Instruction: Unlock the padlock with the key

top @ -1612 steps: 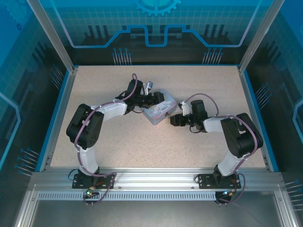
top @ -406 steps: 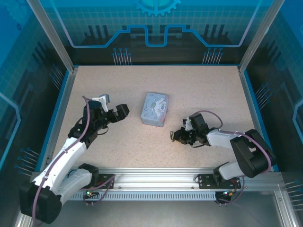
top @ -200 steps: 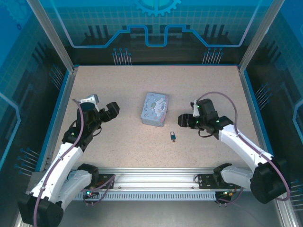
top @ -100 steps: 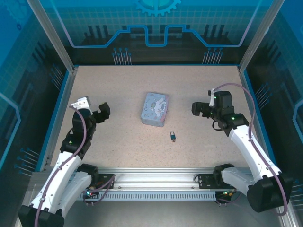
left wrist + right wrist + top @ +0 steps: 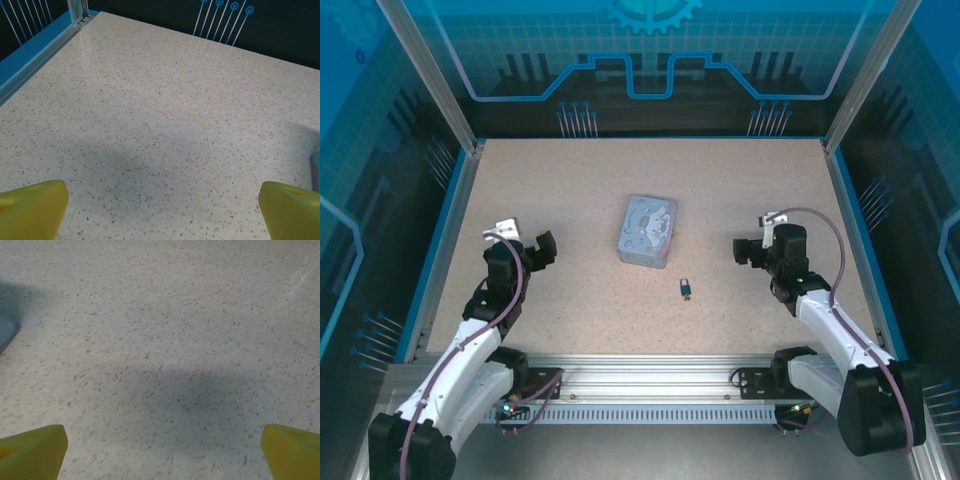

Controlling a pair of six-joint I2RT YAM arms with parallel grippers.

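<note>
Speckled beige tabletop (image 5: 570,180) carries the pale blue tin (image 5: 647,230) near its middle. You'll find the padlock (image 5: 687,289) lying loose at the tin's 5 o'clock, near it but not touching, a small dark body with a bluish part. Your left gripper (image 5: 542,250) hangs at the tin's 9 o'clock, well apart from it. Your right gripper (image 5: 742,250) sits at about 3 o'clock, with the padlock off at its 7 o'clock. In both wrist views the yellow fingertips (image 5: 32,207) are spread out to the frame's lower corners: jaws wide, holding nothing.
</note>
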